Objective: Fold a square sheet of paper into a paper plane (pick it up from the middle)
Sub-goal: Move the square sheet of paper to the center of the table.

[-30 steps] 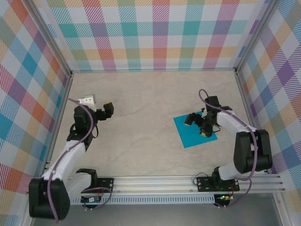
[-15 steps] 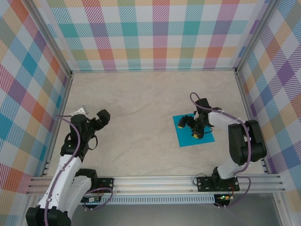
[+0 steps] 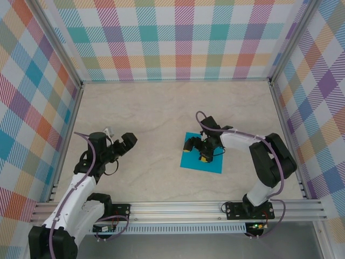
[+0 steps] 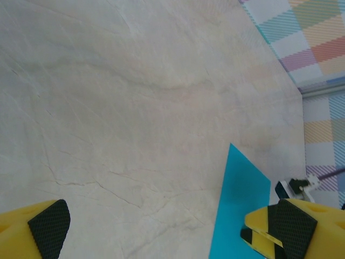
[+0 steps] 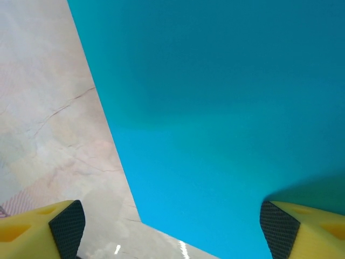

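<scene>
On the left of the pale marbled table [image 3: 151,108], the left gripper [image 3: 127,142] is over bare surface, its fingers spread wide with nothing between them. Right of centre, the square sheet of paper [image 3: 212,164] lies flat. The right gripper [image 3: 196,151] is low over its left part, fingers wide apart and holding nothing, one pad above the table, the other above the sheet

We log right pincer [image 3: 197,151]: moved left, from near the surface's right edge toward its middle | square sheet of paper [image 3: 209,164]: slid left under it, turned slightly | left pincer [image 3: 128,141]: drawn back toward the near edge
</scene>
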Controlling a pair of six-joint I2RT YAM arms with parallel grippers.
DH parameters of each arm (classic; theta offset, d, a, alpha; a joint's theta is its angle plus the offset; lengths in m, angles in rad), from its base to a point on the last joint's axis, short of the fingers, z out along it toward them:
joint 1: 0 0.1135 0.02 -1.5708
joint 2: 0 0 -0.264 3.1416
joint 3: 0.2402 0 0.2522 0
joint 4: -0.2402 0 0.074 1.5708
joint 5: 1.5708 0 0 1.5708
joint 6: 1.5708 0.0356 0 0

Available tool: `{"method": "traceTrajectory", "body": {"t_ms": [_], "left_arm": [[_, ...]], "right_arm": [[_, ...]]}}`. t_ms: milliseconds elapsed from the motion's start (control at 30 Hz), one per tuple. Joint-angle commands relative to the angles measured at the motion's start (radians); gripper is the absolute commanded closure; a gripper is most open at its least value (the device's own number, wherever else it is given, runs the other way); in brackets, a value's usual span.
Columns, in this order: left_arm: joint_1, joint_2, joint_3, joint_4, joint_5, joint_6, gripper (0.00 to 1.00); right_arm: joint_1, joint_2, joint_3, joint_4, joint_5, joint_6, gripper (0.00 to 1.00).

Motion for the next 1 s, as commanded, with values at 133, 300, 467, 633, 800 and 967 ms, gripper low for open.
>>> {"method": "traceTrajectory", "body": {"t_ms": [133,300,467,633,800,967], "left_arm": [[-0.140,0.191,0.033,0.062,-0.021,-0.008,0.00],[-0.186,0.254,0.060,0.035,-0.054,0.020,0.00],[-0.187,0.221,0.045,0.011,-0.095,0.057,0.00],[-0.186,0.191,0.030,0.014,-0.149,0.066,0.00],[-0.185,0.137,0.028,-0.018,-0.182,0.068,0.00],[-0.183,0.059,0.011,-0.048,-0.205,0.085,0.00]], "right_arm": [[0.123,0.233,0.217,-0.094,-0.007,-0.104,0.14],[0.216,0.306,0.378,-0.195,0.047,-0.233,0.14],[0.221,0.245,0.450,-0.264,0.174,-0.228,0.11],[0.204,0.269,0.527,-0.284,0.295,-0.141,0.09],[0.187,0.394,0.680,-0.313,0.297,-0.130,0.09],[0.182,0.500,0.812,-0.370,0.305,-0.148,0.09]]}}
